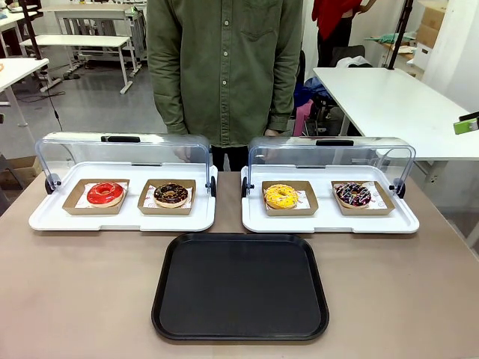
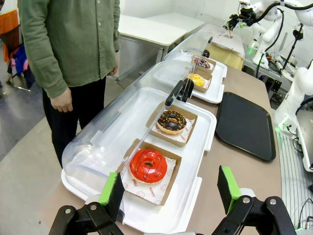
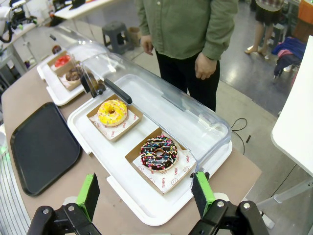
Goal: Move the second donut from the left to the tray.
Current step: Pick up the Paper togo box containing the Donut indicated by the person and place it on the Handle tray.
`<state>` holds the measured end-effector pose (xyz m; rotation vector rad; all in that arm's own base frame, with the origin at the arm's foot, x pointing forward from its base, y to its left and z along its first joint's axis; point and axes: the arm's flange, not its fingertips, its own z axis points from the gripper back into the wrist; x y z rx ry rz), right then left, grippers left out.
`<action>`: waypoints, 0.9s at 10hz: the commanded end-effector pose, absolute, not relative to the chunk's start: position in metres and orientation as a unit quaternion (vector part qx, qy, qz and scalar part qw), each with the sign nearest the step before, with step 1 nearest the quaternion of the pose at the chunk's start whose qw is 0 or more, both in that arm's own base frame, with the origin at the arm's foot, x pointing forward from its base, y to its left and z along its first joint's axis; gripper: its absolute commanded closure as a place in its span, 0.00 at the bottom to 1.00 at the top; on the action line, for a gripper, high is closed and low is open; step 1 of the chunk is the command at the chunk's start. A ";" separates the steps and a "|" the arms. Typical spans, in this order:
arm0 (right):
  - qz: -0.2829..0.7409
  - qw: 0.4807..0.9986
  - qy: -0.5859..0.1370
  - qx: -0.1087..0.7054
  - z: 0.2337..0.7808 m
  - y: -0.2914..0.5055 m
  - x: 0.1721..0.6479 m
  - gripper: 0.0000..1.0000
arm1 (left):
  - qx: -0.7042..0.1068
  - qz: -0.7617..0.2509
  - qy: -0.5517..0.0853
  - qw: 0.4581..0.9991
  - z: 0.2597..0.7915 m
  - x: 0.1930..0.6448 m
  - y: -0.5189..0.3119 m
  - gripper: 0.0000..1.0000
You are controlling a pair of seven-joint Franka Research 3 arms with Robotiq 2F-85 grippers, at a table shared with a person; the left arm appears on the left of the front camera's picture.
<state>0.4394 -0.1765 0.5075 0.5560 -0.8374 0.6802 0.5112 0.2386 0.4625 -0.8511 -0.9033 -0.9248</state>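
The chocolate donut (image 1: 171,194) sits in its cardboard holder, on the right of the left display tray (image 1: 120,219), whose lid (image 1: 123,153) is swung back. The black tray (image 1: 239,288) lies just nearer. The left gripper (image 2: 169,182) and right gripper (image 3: 145,190) gape wide, holding nothing.

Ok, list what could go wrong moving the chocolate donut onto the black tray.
The chocolate donut sits close beside the red donut; the open left gripper may knock that one.
The raised clear lid stands behind both, so a deep reach might hit it.
The donut's cardboard holder could tip in transit.
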 end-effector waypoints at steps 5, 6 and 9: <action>0.315 0.821 -0.397 0.264 0.509 -0.172 0.437 0.00 | -0.387 -0.419 -0.408 0.713 0.464 0.510 0.238 0.00; 0.315 0.821 -0.397 0.264 0.509 -0.172 0.437 0.00 | -0.387 -0.419 -0.408 0.713 0.464 0.510 0.238 0.00; 0.315 0.821 -0.397 0.264 0.509 -0.172 0.437 0.00 | -0.387 -0.419 -0.408 0.713 0.464 0.510 0.238 0.00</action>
